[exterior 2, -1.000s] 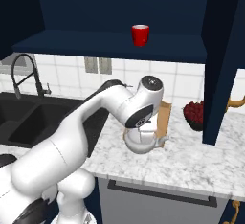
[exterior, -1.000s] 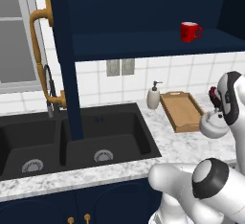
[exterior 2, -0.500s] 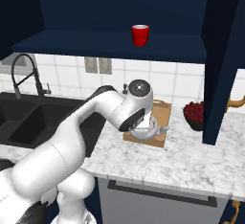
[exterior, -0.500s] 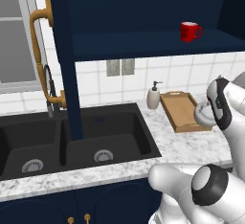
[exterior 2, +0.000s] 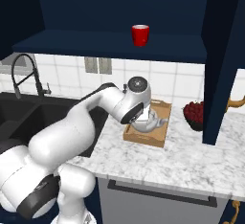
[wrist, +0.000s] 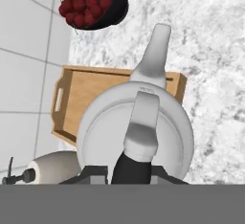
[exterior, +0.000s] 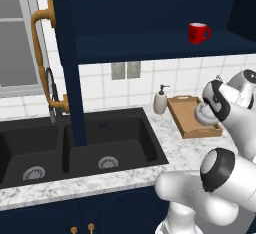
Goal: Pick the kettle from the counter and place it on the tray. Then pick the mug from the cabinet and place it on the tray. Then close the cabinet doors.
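From the left, the mug (exterior: 199,32) sits in the open cabinet (exterior: 150,43), above the tray (exterior: 192,116).

From the right, the kettle (exterior 2: 152,120) is over the tray, maybe not set down.

Looking down the hand, the gripper (wrist: 131,168) pinches the kettle's handle. Mug and doors are left.

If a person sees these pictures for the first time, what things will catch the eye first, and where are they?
First comes the big white arm, whose claw grips the kettle by its handle just over the wooden tray on the marble counter. Next is the bright red mug, alone on the shelf of the dark open cabinet. A bowl of red fruit sits right of the tray.
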Available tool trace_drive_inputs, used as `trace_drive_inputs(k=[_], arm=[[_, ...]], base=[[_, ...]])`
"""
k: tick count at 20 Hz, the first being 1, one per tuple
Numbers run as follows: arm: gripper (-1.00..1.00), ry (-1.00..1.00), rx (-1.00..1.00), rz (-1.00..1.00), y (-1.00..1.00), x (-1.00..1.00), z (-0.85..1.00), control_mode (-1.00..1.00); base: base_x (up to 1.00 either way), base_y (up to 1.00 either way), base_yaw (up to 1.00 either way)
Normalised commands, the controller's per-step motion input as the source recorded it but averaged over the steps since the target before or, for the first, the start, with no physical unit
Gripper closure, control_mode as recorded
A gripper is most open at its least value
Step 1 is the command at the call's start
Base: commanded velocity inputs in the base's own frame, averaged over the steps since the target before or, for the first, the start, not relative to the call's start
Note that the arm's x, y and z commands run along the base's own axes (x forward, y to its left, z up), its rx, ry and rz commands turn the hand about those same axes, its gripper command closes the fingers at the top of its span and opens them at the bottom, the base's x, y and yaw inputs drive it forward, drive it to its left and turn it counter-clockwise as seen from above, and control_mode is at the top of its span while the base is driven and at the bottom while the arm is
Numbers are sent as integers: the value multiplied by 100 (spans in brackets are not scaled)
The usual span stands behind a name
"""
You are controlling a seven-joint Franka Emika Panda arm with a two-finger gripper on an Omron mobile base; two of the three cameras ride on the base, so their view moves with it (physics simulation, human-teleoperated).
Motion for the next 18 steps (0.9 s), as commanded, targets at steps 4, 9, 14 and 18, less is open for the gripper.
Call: trace_drive_inputs(k=[4, 9, 14, 18], arm=[[100, 0, 0, 0, -12, 55, -4, -100], [100, 0, 4, 0, -16, 39, -16, -100], [100, 0, 3, 0, -4, 52, -8, -100], [100, 0, 4, 3, 0, 44, -9, -100]], base=[[0, 0, 0], [0, 0, 0], [0, 0, 0], [0, 0, 0]])
